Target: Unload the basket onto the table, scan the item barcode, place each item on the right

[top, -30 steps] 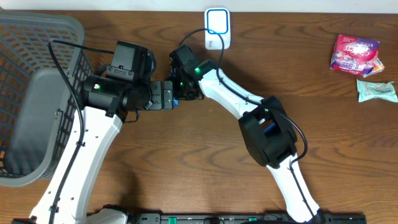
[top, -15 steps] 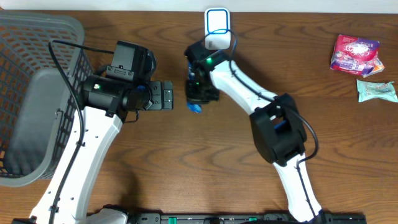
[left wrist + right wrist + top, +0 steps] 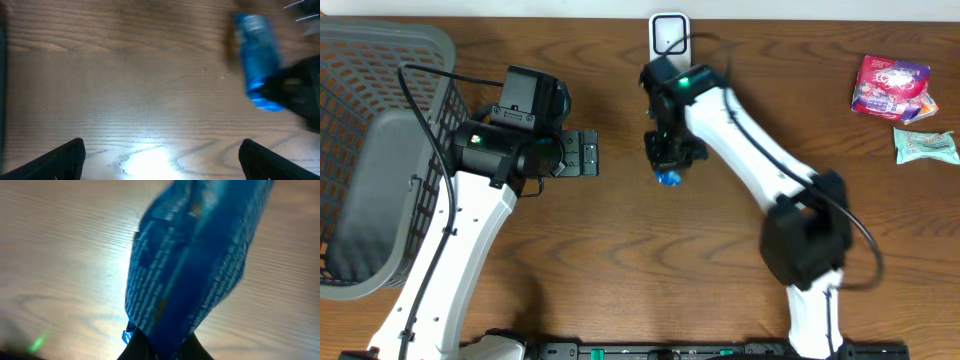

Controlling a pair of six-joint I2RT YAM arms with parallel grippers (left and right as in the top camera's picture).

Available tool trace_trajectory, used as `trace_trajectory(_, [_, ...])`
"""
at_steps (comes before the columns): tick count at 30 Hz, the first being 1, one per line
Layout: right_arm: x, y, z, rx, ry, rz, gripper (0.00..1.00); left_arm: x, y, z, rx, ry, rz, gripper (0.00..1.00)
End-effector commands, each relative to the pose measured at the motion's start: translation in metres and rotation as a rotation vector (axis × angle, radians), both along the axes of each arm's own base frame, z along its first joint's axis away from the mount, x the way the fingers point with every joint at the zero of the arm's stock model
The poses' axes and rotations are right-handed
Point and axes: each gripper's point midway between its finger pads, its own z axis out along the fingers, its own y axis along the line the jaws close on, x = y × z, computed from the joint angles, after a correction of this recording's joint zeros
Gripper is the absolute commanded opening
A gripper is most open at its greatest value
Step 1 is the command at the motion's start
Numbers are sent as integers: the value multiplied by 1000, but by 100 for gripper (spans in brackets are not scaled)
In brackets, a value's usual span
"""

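Seemingly midway, the right gripper (image 3: pixel 669 162) clenches the blue packet (image 3: pixel 668 180) over the middle of the table (image 3: pixel 620 270), near the white scanner (image 3: pixel 669 35) at the far edge, the scan apparently not yet done, while the left gripper (image 3: pixel 588 153) gapes empty.

I can read nothing here. The blue packet (image 3: pixel 195 265) close before my right wrist camera carries rows of fine white print along its length, but they are blurred past reading. From overhead, the pink packet (image 3: pixel 890 85) and the pale green packet (image 3: pixel 926 146) show printed patches far too small to make out.
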Motion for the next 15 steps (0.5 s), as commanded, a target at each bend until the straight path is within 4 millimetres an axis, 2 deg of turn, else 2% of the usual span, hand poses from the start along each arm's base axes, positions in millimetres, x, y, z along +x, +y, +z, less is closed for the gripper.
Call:
trace_trajectory(1, [5,-15,68,4,-201,-4,1,1,3,0,15,-3,-5,98])
trace_trajectory(4, [0,-21,104,45,-284,-10,1,1,3,0,15,-3,-5,98])
trace_trajectory(9, [-22,-24,143,105,-339,1,1,1,3,0,15,-3,-5,98])
trace_trajectory(12, [-39,-19,147,160,-284,22,1,1,3,0,15,-3,-5,98])
trace_trajectory(15, [-63,-5,147,256,-166,53,2,1,3,0,15,-3,-5,98])
